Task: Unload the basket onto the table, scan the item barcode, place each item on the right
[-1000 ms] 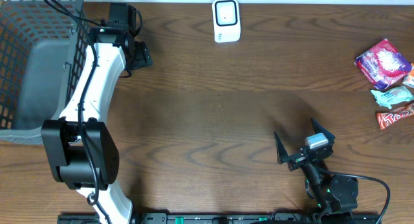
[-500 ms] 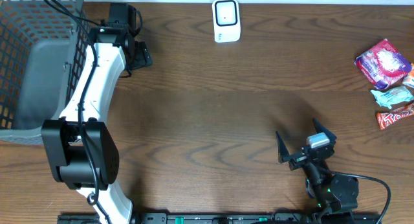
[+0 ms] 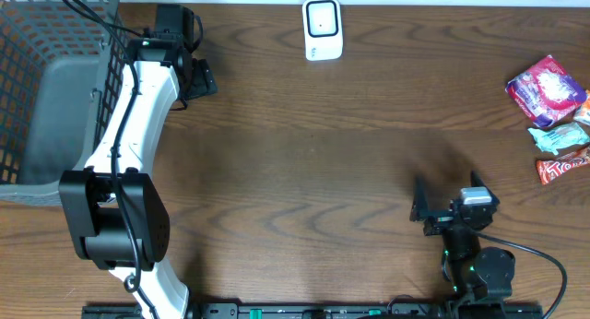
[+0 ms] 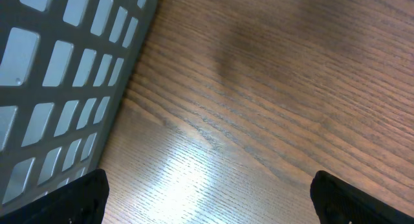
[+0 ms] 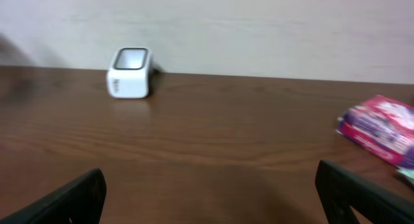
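Observation:
The white barcode scanner [image 3: 323, 29] stands at the table's far edge, and the right wrist view shows this scanner [image 5: 129, 72] facing me from the upper left. Four snack items lie at the right edge: a purple packet [image 3: 546, 88], an orange one, a pale blue packet [image 3: 558, 135] and a red bar [image 3: 562, 167]. The purple packet [image 5: 378, 130] also shows in the right wrist view. My right gripper [image 3: 448, 194] is open and empty near the front right, well short of the snacks. Open and empty too, my left gripper [image 3: 195, 53] hovers beside the basket at the far left.
A grey wire basket [image 3: 46, 88] fills the table's left end; its wall [image 4: 58, 75] is close on the left of my left gripper [image 4: 207, 201]. Bare wood lies between the right gripper's fingers [image 5: 65, 201].
My right gripper has shifted a little to the right and swung round to face the table's far side. The left arm has not moved.

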`<state>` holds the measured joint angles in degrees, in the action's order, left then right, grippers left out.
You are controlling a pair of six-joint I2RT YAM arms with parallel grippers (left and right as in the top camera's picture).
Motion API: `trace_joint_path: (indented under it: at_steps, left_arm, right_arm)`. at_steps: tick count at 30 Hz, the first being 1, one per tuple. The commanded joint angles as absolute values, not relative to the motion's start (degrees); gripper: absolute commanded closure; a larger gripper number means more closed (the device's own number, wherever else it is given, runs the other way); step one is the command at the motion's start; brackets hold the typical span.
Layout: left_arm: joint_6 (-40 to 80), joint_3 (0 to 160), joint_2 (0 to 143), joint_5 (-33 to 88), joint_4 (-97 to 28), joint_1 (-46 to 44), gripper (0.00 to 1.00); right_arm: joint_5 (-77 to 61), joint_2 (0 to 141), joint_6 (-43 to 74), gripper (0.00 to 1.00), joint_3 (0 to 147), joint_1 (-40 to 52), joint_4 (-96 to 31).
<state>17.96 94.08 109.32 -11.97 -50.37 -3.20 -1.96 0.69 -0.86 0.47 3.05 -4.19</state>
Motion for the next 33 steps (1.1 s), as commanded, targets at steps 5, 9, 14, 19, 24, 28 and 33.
trace_joint_path:
  at_steps: [5,9,14,19,24,28,33]
  left_arm:
    - [17.82,93.76,109.03,-12.49,-50.50,-3.18,0.01]
    - [17.82,93.76,109.03,-12.49,-50.50,-3.18,0.01]
    - [17.82,93.76,109.03,-12.49,-50.52,-3.18,0.01]
    - [17.82,93.76,109.03,-12.49,-50.52,-3.18,0.01]
    - [17.82,93.76,109.03,-12.49,-50.52,-3.18,0.01]
    - [17.82,93.76,109.03,-12.49,-50.50,-3.18,0.01]
    - [17.82,93.76,109.03,-12.49,-50.52,-3.18,0.01]
  right_arm:
    - [-0.16,0.27,0.16,0.01,0.38,0.69,-4.67]
    - [-0.16,0.30,0.25,0.01,0.38,0.67,-4.67]
    - [-0.30,0.27,0.64,0.01,0.38,0.69,-4.69]
    - [-0.36,0.30,0.67,0.01,0.38,0.69,-4.69]
    - [-0.60,0.30,0.84,0.00,0.36,0.69,-4.69]
    - [-0.78,0.30,0.82,0.01,0.36,0.69,-4.67]
    - [-1.65,0.30,0.82,0.01,0.36,0.69,-4.36]
